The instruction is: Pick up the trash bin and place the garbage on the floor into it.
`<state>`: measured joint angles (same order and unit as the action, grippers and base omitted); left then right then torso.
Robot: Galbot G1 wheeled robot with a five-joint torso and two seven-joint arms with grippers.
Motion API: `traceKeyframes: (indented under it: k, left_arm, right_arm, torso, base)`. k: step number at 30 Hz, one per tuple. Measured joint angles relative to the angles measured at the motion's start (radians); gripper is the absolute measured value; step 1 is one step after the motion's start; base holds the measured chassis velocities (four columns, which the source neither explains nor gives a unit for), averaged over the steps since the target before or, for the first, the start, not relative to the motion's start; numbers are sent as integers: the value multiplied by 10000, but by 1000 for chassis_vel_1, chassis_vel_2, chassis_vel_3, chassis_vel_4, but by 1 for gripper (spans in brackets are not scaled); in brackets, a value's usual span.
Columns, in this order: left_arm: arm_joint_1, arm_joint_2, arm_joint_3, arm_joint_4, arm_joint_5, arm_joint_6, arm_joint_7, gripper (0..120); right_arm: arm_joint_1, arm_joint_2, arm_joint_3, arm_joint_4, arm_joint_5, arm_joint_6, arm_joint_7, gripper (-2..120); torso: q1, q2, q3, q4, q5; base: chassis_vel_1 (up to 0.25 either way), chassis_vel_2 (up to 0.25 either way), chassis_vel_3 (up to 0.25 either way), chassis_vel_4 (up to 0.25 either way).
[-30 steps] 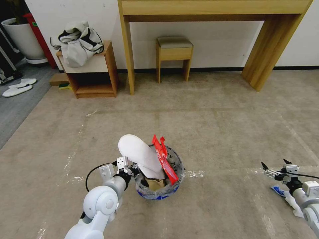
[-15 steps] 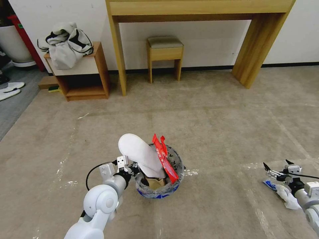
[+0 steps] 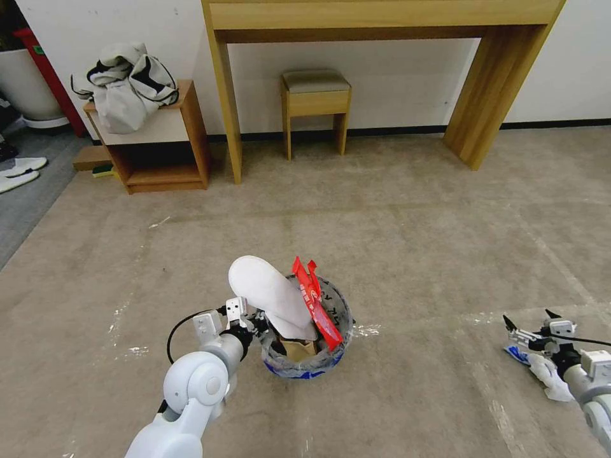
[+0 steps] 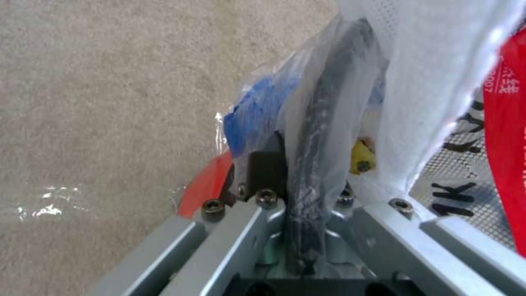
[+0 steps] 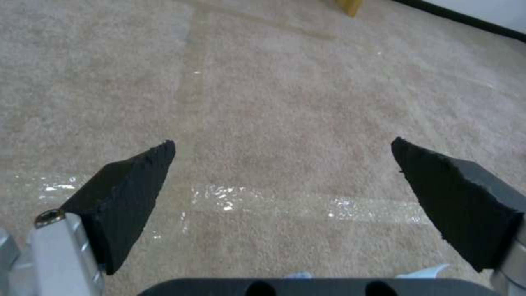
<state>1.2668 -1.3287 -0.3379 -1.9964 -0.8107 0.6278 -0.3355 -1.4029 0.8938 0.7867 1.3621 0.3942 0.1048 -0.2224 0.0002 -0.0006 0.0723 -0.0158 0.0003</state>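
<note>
The trash bin [image 3: 331,366], grey with a blue band and a clear liner, hangs just above the carpet at centre. A white slipper [image 3: 270,296], a red wrapper [image 3: 316,307] and a brown paper bag [image 3: 299,350] stick out of it. My left gripper [image 3: 253,326] is shut on the bin's near-left rim. The left wrist view shows that gripper [image 4: 307,164] clamped on the rim and liner [image 4: 328,102] beside the slipper [image 4: 427,82]. My right gripper [image 3: 529,320] hangs open, low at the right, over white-blue crumpled paper [image 3: 546,372]. Its fingers [image 5: 126,193] stand wide apart over bare carpet.
A wooden desk [image 3: 382,16] stands against the far wall with a stool [image 3: 316,95] under it. A low shelf [image 3: 159,137] at the left holds a bundled jacket [image 3: 124,83]. White slippers [image 3: 16,173] lie on the grey floor at far left. Tape strips [image 3: 366,331] mark the carpet.
The whole head view has shifted left, so the camera has turned right. The crumpled paper now lies closer under my right gripper. Both grippers keep their states.
</note>
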Motion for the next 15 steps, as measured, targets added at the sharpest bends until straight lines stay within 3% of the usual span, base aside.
traceKeyframes:
  k: [15]
  left_arm:
    - [-41, -69, 11, 39, -68, -120, 143, 1]
  right_arm:
    - [117, -117, -147, 41, -81, -165, 131, 100]
  torso:
    - [0, 0, 0, -5, 0]
  base:
    - [-25, -26, -25, -25]
